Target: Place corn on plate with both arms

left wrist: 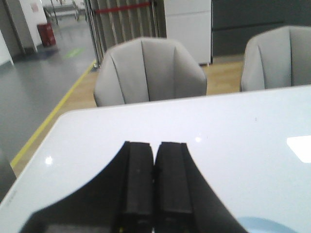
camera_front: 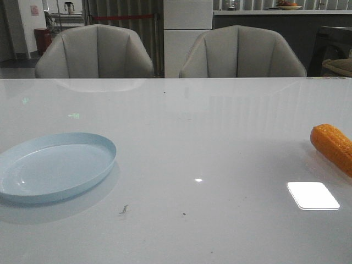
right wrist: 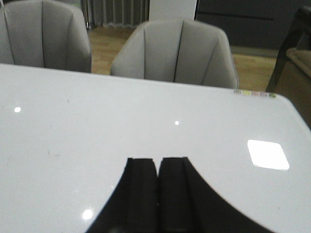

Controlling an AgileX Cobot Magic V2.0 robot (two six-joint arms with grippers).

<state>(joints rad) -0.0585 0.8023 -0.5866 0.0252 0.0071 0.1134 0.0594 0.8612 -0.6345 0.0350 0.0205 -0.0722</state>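
On the far right of the white table [camera_front: 181, 143], at the edge of the front view, lies the corn [camera_front: 333, 146], partly cut off by the frame, its blunt end pointing toward the middle. Well apart from it, on the left side, sits the plate [camera_front: 104, 144], with nothing on it. Neither arm shows in the front view, so we judge that the task has not yet begun.

Our left end effector [left wrist: 154, 182] has its two dark fingers pressed together with nothing between them; a sliver of pale blue shows low in that wrist view. Our right end effector [right wrist: 158, 191] is likewise closed tight and holds nothing, looking out over bare table.

What could go wrong, as we judge it: the corn is rounded and tapered, so a grip that lands off-centre or on the narrow part could make it roll or squirt out sideways. It lies near the table's right side, so a nudge could send it further out. The glossy tabletop may let it slide. Since corn and plate are far apart, a handover between arms looks likely, and a badly timed release there would drop it. A low rim will do little to stop a cob set down rolling.

Counted: one corn, one plate, two end effectors, two grey chairs [camera_front: 94, 52] behind the table.
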